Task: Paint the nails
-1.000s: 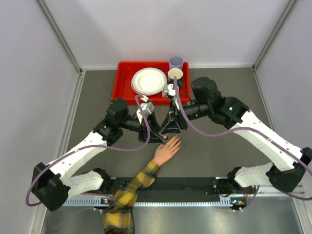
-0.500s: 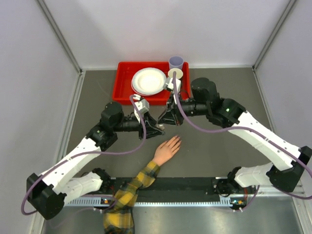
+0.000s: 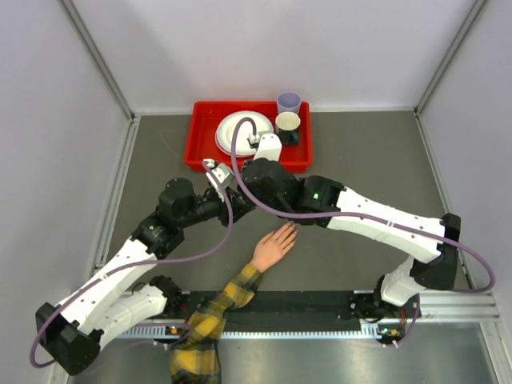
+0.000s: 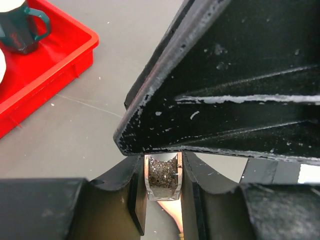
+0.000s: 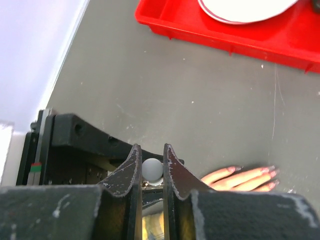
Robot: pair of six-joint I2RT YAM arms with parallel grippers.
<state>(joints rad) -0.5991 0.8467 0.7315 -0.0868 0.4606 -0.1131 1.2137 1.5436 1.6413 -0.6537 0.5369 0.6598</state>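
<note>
The pale peach mannequin hand [image 3: 274, 244] lies palm down on the grey table, its arm in a yellow-and-black plaid sleeve [image 3: 210, 320]. Its fingertips with pinkish nails [image 5: 271, 173] show at the lower right of the right wrist view. My left gripper [image 3: 238, 202] is shut on a small clear bottle [image 4: 162, 177] of brown glittery polish, held above the table left of the fingertips. My right gripper [image 3: 250, 194] comes from above and is shut on the bottle's round white cap [image 5: 152, 170]. I cannot tell whether the cap is off the bottle.
A red tray [image 3: 204, 136] stands at the back with a white plate [image 3: 240, 132], a dark green mug [image 3: 288, 126] and a lilac cup [image 3: 289, 102]. My right forearm [image 3: 360, 212] stretches across the table behind the hand. Walls close both sides.
Both grippers have moved back and left, away from the fingertips, staying together at the bottle. My right arm has swung over and stretched leftwards across the table.
</note>
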